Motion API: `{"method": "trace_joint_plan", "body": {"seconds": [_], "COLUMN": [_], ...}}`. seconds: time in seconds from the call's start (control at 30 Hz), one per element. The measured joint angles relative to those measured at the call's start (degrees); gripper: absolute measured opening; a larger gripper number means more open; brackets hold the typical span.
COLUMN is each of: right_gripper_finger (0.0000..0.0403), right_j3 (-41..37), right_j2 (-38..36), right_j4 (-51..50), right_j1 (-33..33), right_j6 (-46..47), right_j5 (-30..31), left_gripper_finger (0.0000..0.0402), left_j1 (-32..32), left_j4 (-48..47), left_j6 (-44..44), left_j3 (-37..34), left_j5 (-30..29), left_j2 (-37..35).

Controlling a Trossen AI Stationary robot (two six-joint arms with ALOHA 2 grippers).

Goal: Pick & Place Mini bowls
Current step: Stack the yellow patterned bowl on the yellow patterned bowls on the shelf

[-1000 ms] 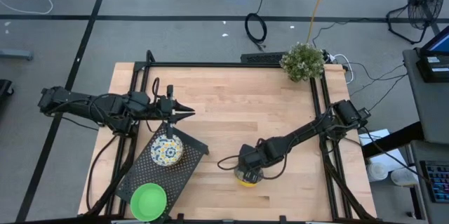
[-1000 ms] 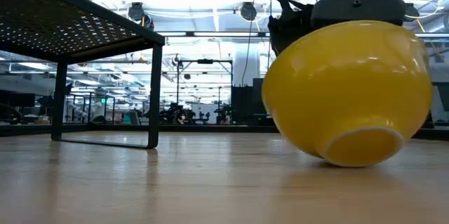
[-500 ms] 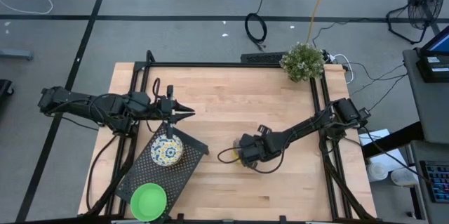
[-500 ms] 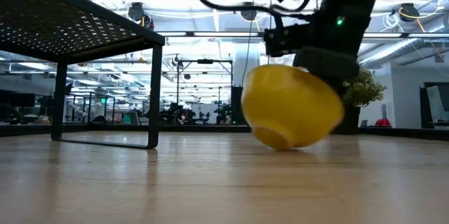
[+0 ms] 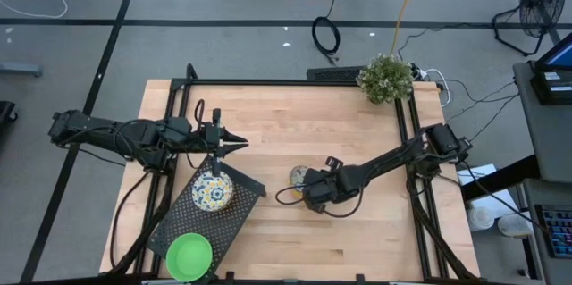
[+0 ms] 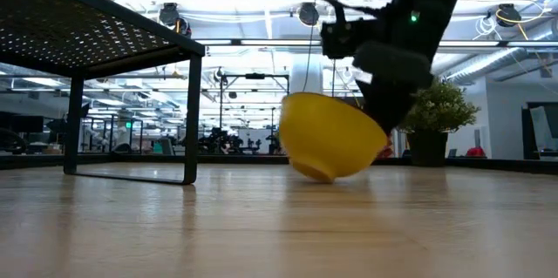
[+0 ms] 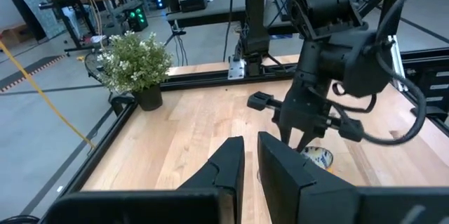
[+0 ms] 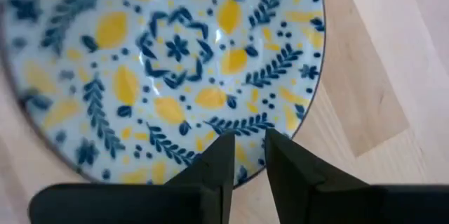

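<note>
My right gripper (image 8: 245, 164) is shut on a mini bowl (image 5: 299, 176), white with a blue-and-yellow flower pattern inside and yellow outside (image 6: 331, 143), near the table's middle. A second patterned bowl (image 5: 213, 192) and a green bowl (image 5: 189, 255) stand on the black mesh tray (image 5: 243, 203) at the near left. My left gripper (image 5: 241, 145) hovers shut above the table, just past the tray's far corner, holding nothing. My right gripper pinches the bowl's rim (image 8: 242, 136), one finger on the patterned inside and one on the outside. The fingers slant down from the table's right. The bowl is tilted, its foot (image 6: 318, 176) low at the table; whether it touches the wood I cannot tell.
A potted plant (image 5: 386, 78) stands at the far right corner. Black frame rails (image 5: 268, 82) run along the table's far, left and right sides. In the low view the tray (image 6: 87, 16) stands raised on legs. Bare wood lies between the tray and the right arm.
My right gripper has carried the bowl from near the table's front edge toward the far edge and a little left, tipping as it went. The bowl has turned: its yellow underside faced down and toward the low camera before, and its patterned inside shows from above now.
</note>
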Motion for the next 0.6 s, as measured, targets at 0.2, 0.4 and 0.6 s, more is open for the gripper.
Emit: {"method": "trace_joint_plan", "body": {"seconds": [0.2,0.4,0.6], "right_gripper_finger": [0.0066,0.0069,0.0087], "right_j3": [0.04,0.04,0.04], "right_j2": [-1.63,-2.12,-2.34], "right_j4": [1.65,3.75,5.93], "right_j1": [0.07,0.04,0.07], "right_j6": [0.0,-0.36,-3.07], "right_j5": [-0.12,-3.16,-3.14], "left_gripper_finger": [0.0049,0.0049,0.0049], "left_j1": [0.0,0.0,0.0], "left_j4": [0.0,-0.01,-0.02], "left_j6": [0.0,0.0,0.0], "left_j3": [0.0,0.0,0.0], "left_j5": [-0.02,-0.02,-0.02], "left_j2": [0.0,0.0,0.0]}}
